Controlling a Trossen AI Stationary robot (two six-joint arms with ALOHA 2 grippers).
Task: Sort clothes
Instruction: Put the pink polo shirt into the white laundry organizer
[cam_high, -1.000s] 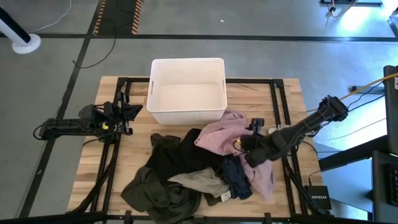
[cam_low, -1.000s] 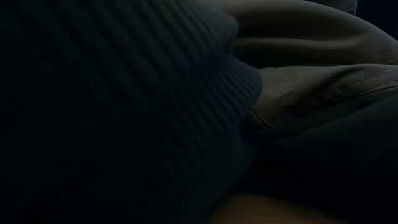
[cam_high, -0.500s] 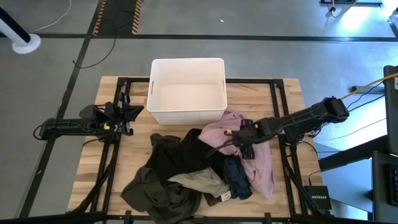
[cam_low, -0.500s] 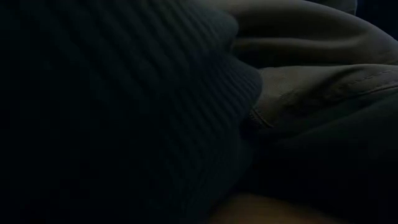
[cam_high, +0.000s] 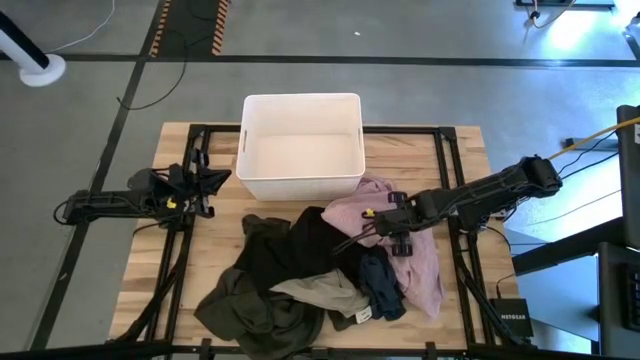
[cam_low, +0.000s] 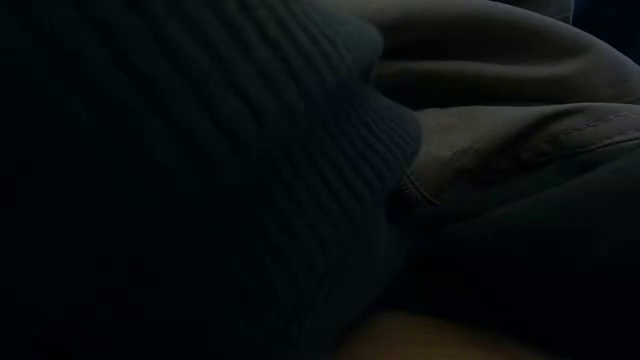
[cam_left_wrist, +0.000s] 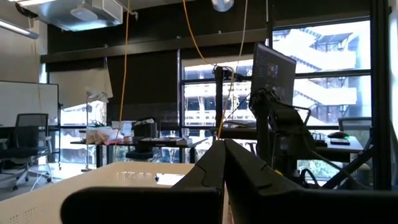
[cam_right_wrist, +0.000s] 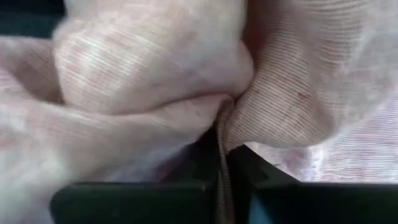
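The clothes lie in a heap on the table's near half: a pale pink garment (cam_high: 425, 268), a black one (cam_high: 300, 250), a navy one (cam_high: 381, 285), a dark olive one (cam_high: 245, 305) and a beige one (cam_high: 320, 290). My right gripper (cam_high: 368, 226) is low over the pink garment's left part and shut on it (cam_right_wrist: 224, 134). My left gripper (cam_high: 222, 177) waits shut and empty at the table's left edge (cam_left_wrist: 224, 152). Dark cloth (cam_low: 300, 180) fills the low view. My right gripper pinches a raised fold of the pink garment (cam_right_wrist: 231, 115) between its two fingers. The arm reaches in from the table's right side, low and nearly level. The cloth bunches up into ridges around the fingers, and the rest of the garment lies on the table and the heap.
A white plastic bin (cam_high: 300, 98) stands at the table's far middle, just beyond the heap. Bare wood shows at the table's far right (cam_high: 460, 160) and near left (cam_high: 150, 290). A small black box (cam_high: 512, 315) sits by the near right corner.
My right gripper has come straight down low onto the pink garment's left part, its arm stretched out flatter. The heap has stayed where it was.
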